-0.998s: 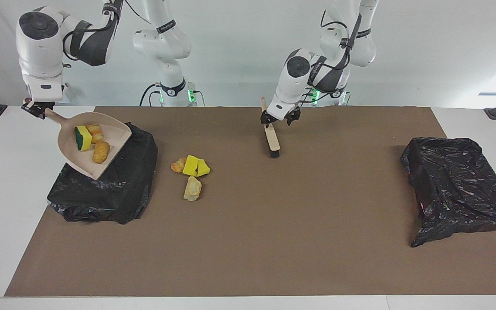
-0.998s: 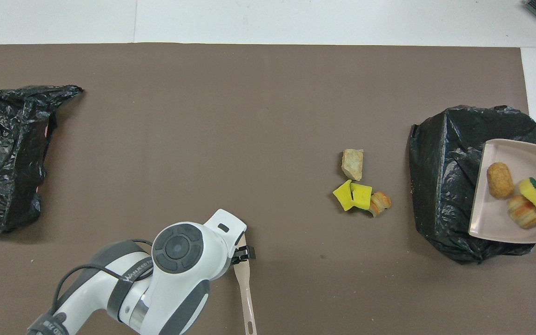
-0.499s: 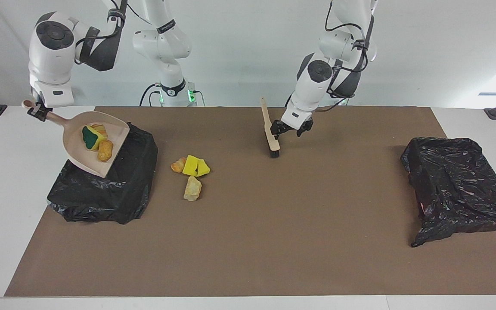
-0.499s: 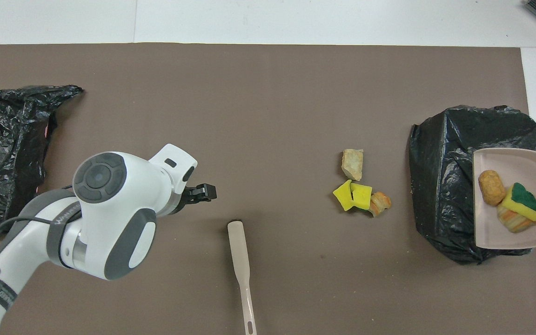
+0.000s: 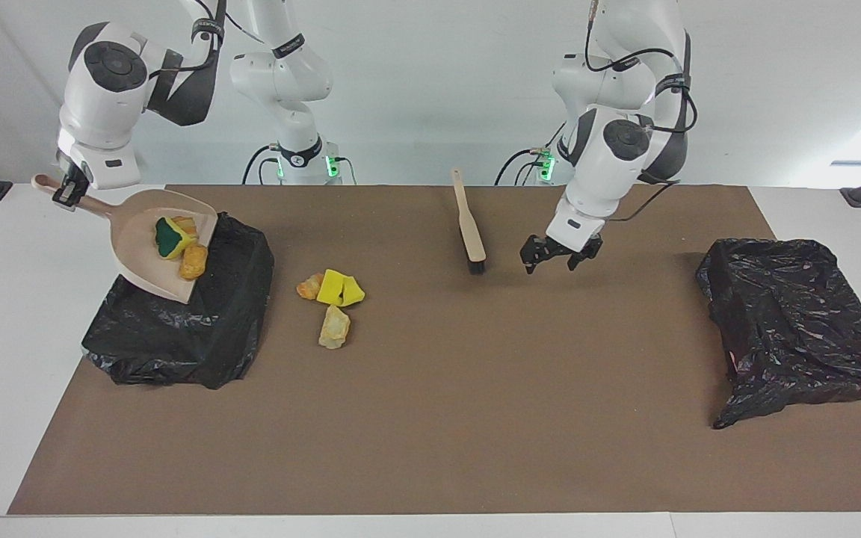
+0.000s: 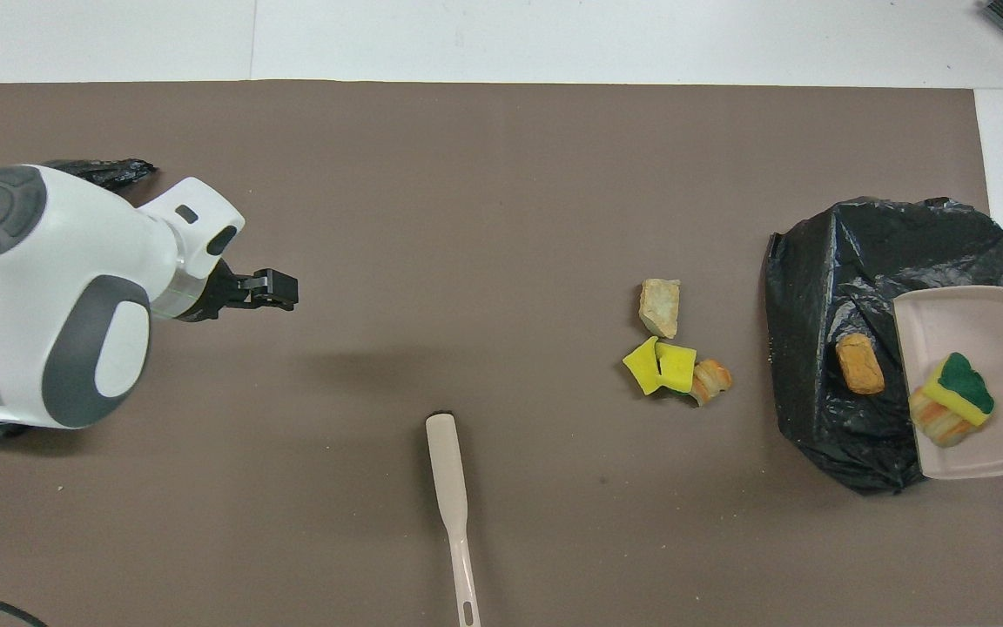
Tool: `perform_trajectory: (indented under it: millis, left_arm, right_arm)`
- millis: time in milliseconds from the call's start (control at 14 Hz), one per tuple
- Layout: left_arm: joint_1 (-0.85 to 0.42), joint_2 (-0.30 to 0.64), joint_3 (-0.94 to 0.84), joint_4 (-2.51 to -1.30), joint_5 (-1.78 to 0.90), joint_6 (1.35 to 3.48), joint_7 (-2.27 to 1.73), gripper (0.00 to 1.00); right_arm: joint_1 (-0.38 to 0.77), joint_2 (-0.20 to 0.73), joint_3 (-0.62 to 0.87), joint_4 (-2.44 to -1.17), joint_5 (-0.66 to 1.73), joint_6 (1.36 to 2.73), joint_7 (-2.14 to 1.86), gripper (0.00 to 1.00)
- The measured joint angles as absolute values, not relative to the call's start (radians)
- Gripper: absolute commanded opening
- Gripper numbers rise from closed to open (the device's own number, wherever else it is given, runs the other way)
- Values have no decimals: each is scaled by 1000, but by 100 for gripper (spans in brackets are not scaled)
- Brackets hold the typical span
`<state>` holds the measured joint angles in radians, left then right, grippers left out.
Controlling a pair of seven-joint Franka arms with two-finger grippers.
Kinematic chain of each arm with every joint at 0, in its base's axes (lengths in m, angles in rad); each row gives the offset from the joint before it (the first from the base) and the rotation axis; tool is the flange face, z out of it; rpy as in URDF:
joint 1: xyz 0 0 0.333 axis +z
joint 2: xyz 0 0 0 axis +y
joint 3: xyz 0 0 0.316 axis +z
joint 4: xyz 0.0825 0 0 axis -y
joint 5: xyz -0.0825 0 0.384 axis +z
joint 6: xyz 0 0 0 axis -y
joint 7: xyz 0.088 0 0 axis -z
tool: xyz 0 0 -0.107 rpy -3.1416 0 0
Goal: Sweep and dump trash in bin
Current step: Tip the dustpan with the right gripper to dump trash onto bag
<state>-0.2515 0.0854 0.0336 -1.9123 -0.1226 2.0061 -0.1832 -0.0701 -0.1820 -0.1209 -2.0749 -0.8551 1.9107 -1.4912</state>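
4 pieces of trash (image 5: 331, 297) lie on the tabletop (image 5: 430, 418): yellow sponge wedges and tan crusty chunks. The clenched right pincer (image 5: 66, 193) grasps the tilted dustpan (image 5: 148, 254), holding 2 more over the black-bagged bin (image 5: 199, 329). The left pincer (image 5: 552, 255) hangs released.

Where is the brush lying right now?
The brush lies flat on the brown mat near the robots' edge, between the open left pincer and the loose trash.

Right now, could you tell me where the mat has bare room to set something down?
The widest bare stretch lies between the brush and the black bag at the left arm's end, farther from the robots than the open left gripper. It is crowded around the loose trash beside the bin.
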Motion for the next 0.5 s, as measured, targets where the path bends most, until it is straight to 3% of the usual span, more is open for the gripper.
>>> perform_trajectory:
  millis: [499]
  left_arm:
    - [-126, 78, 34, -1656, -34, 1670, -11, 100]
  right_arm:
    - [-6, -173, -118, -2053, -1003, 1883, -1492, 0]
